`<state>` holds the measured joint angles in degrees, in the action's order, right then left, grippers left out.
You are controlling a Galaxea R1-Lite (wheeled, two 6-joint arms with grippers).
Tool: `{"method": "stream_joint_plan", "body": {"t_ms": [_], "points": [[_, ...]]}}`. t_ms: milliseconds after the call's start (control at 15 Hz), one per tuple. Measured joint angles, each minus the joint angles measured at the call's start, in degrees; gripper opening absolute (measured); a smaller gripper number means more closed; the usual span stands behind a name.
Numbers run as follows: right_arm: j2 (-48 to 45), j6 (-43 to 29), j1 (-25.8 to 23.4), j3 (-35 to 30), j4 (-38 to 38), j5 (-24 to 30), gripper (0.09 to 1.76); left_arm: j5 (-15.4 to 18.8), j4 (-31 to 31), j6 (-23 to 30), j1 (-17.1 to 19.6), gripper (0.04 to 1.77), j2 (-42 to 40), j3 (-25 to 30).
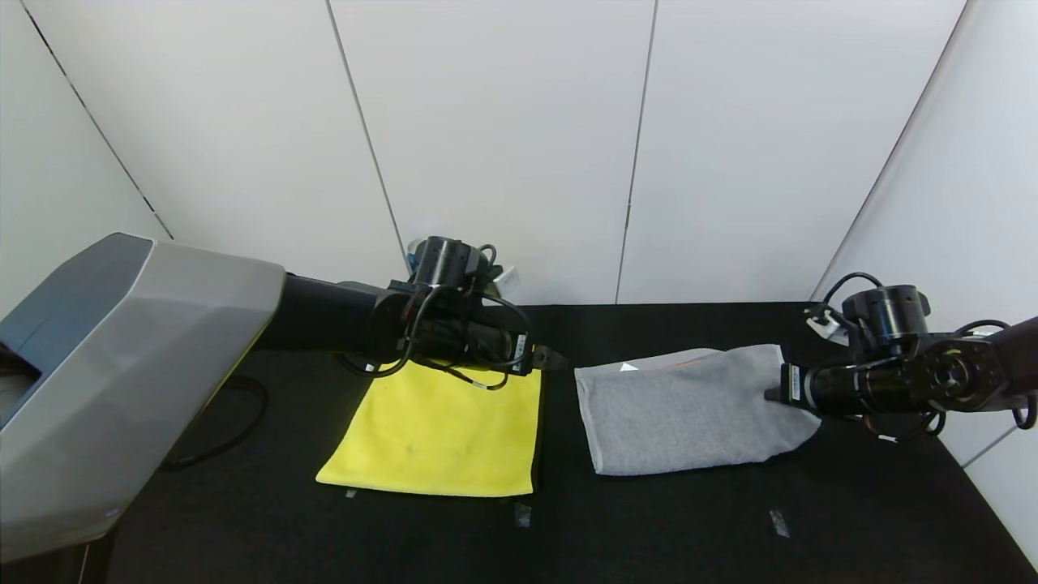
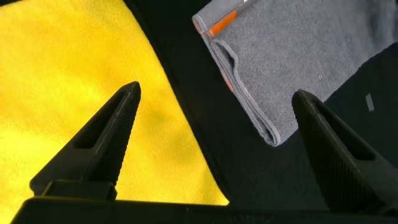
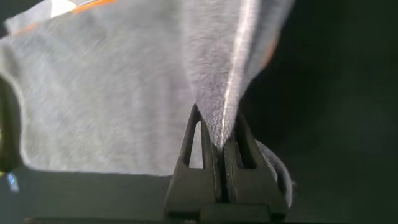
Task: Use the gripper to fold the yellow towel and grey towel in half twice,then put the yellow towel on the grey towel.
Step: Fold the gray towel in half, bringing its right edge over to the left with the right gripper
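Observation:
The yellow towel (image 1: 434, 434) lies flat on the black table, left of centre. The grey towel (image 1: 681, 414) lies to its right, folded, with an orange patch and a white tag at its far edge. My left gripper (image 1: 555, 358) hovers open over the yellow towel's far right corner, above the gap between the towels. In the left wrist view this gripper (image 2: 217, 92) holds nothing, with the yellow towel (image 2: 74, 62) and grey towel (image 2: 292, 50) below. My right gripper (image 1: 770, 395) is shut on the grey towel's right edge. In the right wrist view the right gripper (image 3: 219, 124) pinches a raised fold of the grey towel (image 3: 112, 93).
The black table (image 1: 730, 527) carries small pale tape marks (image 1: 778, 523) near its front. A large grey housing (image 1: 105, 365) fills the left side, with a black cable (image 1: 235, 422) beside it. White wall panels close the back and the right.

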<state>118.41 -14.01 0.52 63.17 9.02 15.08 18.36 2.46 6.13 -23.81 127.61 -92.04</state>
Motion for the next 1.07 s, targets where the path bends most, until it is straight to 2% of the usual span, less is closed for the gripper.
{"method": "stream_joint_plan", "body": {"t_ms": [133, 400, 600, 1067], "points": [[-0.20, -0.27, 3.17, 1.60, -1.83, -0.22, 0.15, 0.00, 0.00, 0.13, 0.11, 1.72, -0.38, 0.06], [-0.30, -0.85, 9.20, 8.83, -10.63, -0.68, 0.15, 0.00, 0.10, 0.54, 0.02, 1.72, -0.95, 0.17], [0.55, -2.24, 13.25, 13.73, -13.53, -0.77, 0.15, 0.00, 0.11, 0.62, 0.02, 1.72, -1.27, 0.20], [6.29, -3.50, 21.53, 19.10, -15.26, -1.80, 0.15, 0.00, 0.10, 0.62, 0.05, 1.72, -1.38, 0.20]]}}
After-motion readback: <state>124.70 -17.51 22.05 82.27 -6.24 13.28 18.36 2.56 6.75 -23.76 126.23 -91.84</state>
